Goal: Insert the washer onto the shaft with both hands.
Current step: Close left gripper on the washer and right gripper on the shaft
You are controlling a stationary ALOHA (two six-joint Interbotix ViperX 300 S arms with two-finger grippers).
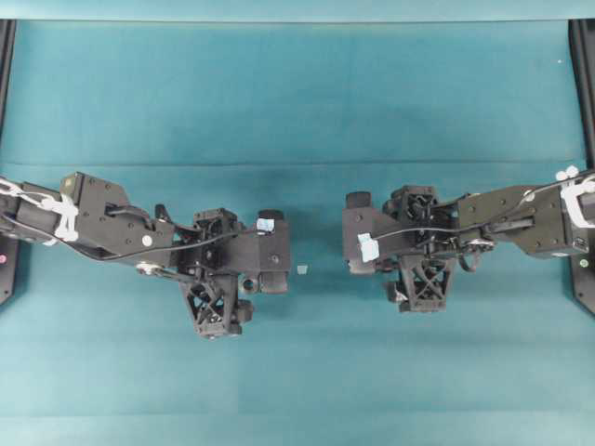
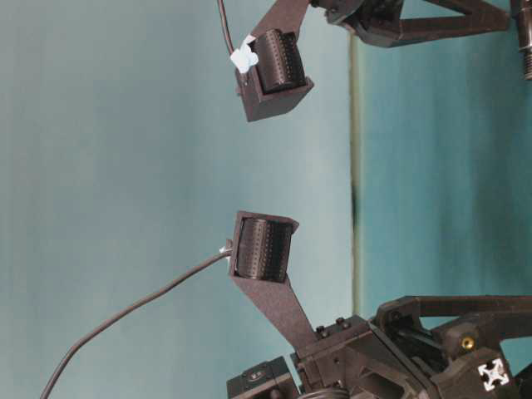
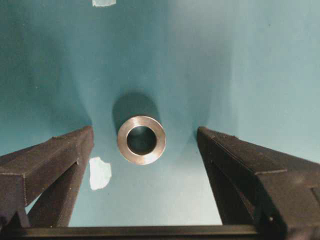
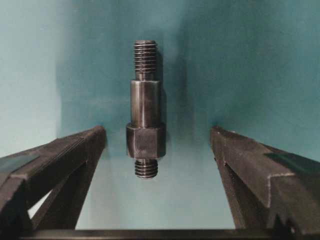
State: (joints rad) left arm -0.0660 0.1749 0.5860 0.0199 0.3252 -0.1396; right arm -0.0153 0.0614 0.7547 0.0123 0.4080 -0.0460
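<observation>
Left hand (image 3: 142,150) spread around washer (image 3: 141,140), right hand (image 4: 157,150) spread around shaft (image 4: 145,107) — both steel, rigid, slick; grip washer rim, shaft collar.

A teal cloth (image 1: 297,102) is seen covering the whole work surface, crossed by a faint horizontal fold line. A small pale tape scrap (image 3: 99,173) is pictured lying flat on the cloth just inside the finger on the left of the left wrist view, close to its inner edge. A second pale scrap (image 3: 104,2) is cut off by the top edge of that view, well beyond the fingertips. In the overhead view a tiny pale square (image 1: 302,269) is shown on the cloth at mid-table.
</observation>
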